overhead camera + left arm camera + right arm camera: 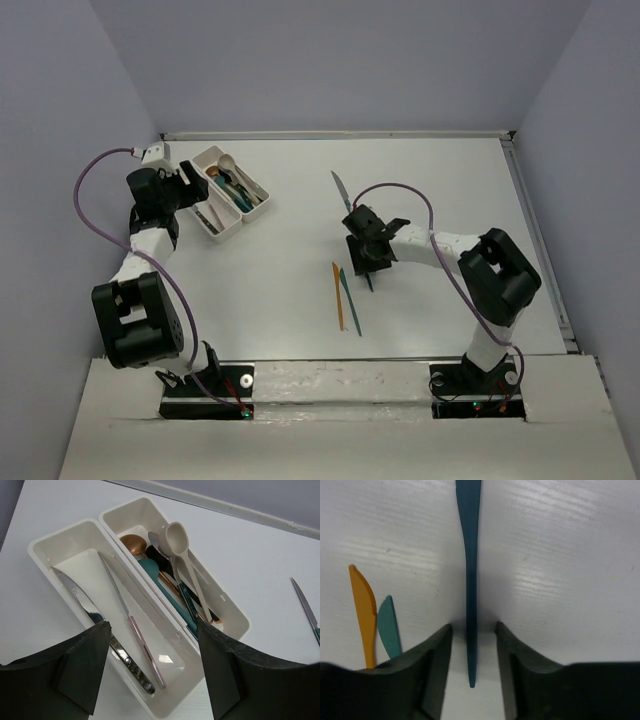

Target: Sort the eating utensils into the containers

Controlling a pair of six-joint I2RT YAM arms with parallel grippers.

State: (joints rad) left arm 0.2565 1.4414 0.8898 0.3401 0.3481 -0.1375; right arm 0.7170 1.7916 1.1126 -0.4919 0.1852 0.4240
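Holds the left fingers [152,626] spread wide above the near end of the containers [42,547], gripping nothing. Finds those containers as two long white trays joined side by side, set at a slant at the far left of the table [430,180]. Counts two knives in the left-hand tray as seen by the left wrist camera: a silver knife [92,615] along the outer wall and a pink-handled knife [142,650] lying slantwise just beside it, both blades pointing away from the camera. Finds the right-hand tray crowded: a cream spoon [177,537] on top, a copper spoon [132,542] and a silver spoon [156,542] with their bowls at the far end, a teal handle [152,572] and darker handles beneath, too tangled to tell apart. Straddles with the right fingers [472,637], near the middle of the table, the narrow end of a blue knife [469,570] lying flat; leaves bare table showing on either side of it, so closing and not yet clamped. Places an orange knife [364,610] and a teal knife [387,625] just beside each other on the table, near the blue one and to its left in the right wrist view. Leaves a steel-bladed knife [341,188] alone beyond the right arm, well apart from the containers.
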